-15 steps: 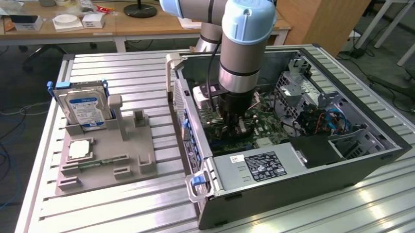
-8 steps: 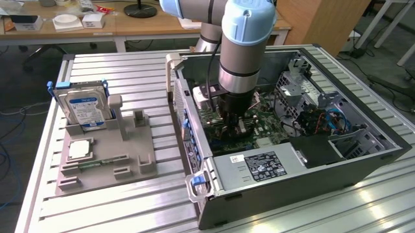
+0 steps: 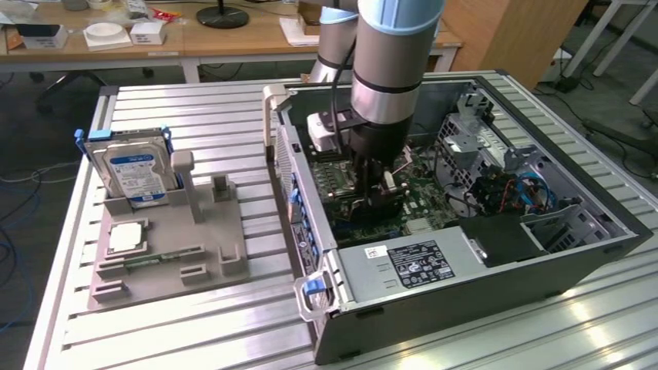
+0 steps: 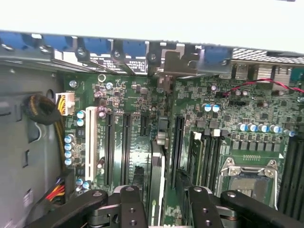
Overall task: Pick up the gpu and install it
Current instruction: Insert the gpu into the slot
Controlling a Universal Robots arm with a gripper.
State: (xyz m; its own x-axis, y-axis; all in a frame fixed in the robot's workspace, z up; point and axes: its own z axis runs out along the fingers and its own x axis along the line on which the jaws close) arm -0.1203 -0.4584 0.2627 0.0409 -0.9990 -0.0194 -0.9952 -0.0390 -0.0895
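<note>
The hand (image 4: 159,202) sits closest to the wrist camera, its two fingers (image 4: 130,206) parted to either side of the gpu (image 4: 156,178) with a visible gap, so nothing is gripped. The gpu stands on edge in a slot of the motherboard (image 4: 237,109), its pale bracket end toward the case's rear wall. In the exterior view the arm (image 3: 386,69) reaches down into the open computer case (image 3: 575,262) on the worktop (image 3: 206,339). A hard drive (image 3: 134,169) stands in the grey fixture (image 3: 206,239) near the worktop's left edge in that view.
</note>
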